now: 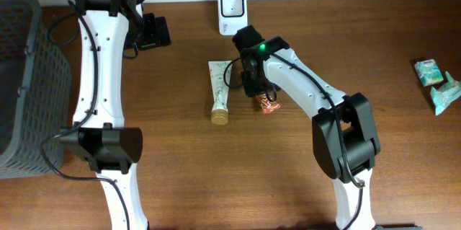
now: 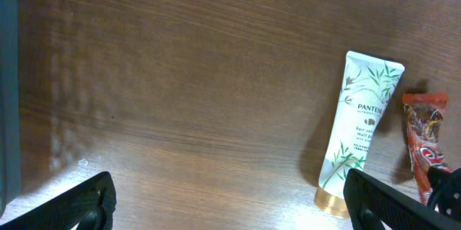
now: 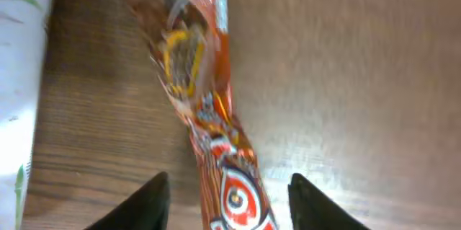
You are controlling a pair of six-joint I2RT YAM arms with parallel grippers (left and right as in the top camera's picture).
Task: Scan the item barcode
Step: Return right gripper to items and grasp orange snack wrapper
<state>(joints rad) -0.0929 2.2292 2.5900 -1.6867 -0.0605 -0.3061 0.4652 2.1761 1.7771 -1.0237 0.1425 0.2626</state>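
Observation:
A red and orange snack packet [image 3: 205, 78] lies on the wooden table, also seen under the right arm's tip in the overhead view [image 1: 269, 105]. My right gripper [image 3: 229, 201] straddles the packet's near end, open, with a gap showing on each side between the dark fingers [image 3: 148, 205] and the wrapper. A white barcode scanner [image 1: 232, 10] stands at the back of the table, beyond the right gripper [image 1: 261, 91]. My left gripper [image 2: 230, 205] is wide open with nothing in it, hovering over bare wood near the back left [image 1: 151, 32].
A white Pantene tube [image 1: 218, 93] with a gold cap lies just left of the packet. A grey woven basket [image 1: 25, 78] fills the left edge. Teal packets [image 1: 436, 82] sit at the far right.

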